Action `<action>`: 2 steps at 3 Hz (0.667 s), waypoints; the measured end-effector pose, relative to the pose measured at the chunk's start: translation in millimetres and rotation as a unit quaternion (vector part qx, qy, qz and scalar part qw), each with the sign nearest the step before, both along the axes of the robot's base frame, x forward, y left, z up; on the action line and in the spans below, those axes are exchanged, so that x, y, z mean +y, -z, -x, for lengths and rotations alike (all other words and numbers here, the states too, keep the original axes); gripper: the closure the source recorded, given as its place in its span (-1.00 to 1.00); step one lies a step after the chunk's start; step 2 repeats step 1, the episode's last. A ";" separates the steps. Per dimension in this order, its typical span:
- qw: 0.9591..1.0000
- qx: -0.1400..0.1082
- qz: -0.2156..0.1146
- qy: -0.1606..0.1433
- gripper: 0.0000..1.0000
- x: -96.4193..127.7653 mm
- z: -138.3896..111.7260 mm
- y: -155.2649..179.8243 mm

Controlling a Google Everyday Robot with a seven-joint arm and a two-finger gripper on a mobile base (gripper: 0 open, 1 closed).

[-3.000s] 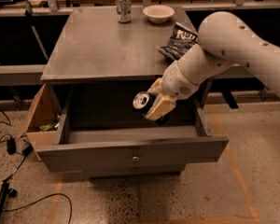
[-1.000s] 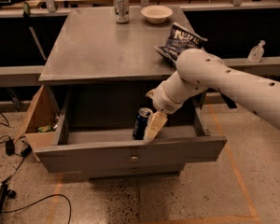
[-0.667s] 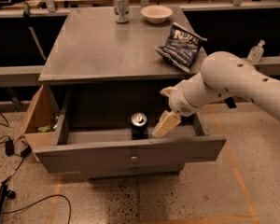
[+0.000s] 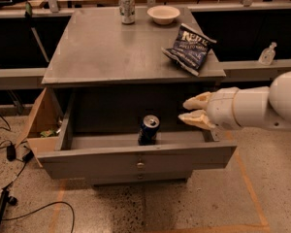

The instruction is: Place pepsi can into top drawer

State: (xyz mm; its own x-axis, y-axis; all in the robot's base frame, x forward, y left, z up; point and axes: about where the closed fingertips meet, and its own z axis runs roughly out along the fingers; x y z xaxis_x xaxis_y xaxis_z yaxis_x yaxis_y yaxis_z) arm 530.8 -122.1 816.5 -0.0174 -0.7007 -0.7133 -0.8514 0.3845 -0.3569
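Note:
The pepsi can (image 4: 148, 129), dark blue with a silver top, stands upright inside the open top drawer (image 4: 136, 155), near its front middle. The drawer is pulled out from the grey cabinet, its plain front with a small knob (image 4: 140, 165) facing me. My gripper (image 4: 190, 111) is above the drawer's right part, to the right of the can and apart from it. Its two cream fingers (image 4: 196, 102) are spread and hold nothing.
On the cabinet top (image 4: 106, 47) are a silver-grey can (image 4: 127, 7), a white bowl (image 4: 163, 14) and a dark-blue chip bag (image 4: 189, 47). A cardboard box (image 4: 41, 125) sits left of the drawer. Cables (image 4: 9, 149) lie on the floor at left.
My gripper held the can over the drawer, lowered it in, and let go. It has since drawn back to the right, leaving the can standing.

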 end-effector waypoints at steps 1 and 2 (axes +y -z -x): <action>0.999 -0.038 -0.023 0.025 0.43 -27.9 14.6 -21.7; 0.999 -0.038 -0.023 0.025 0.43 -27.9 14.6 -21.7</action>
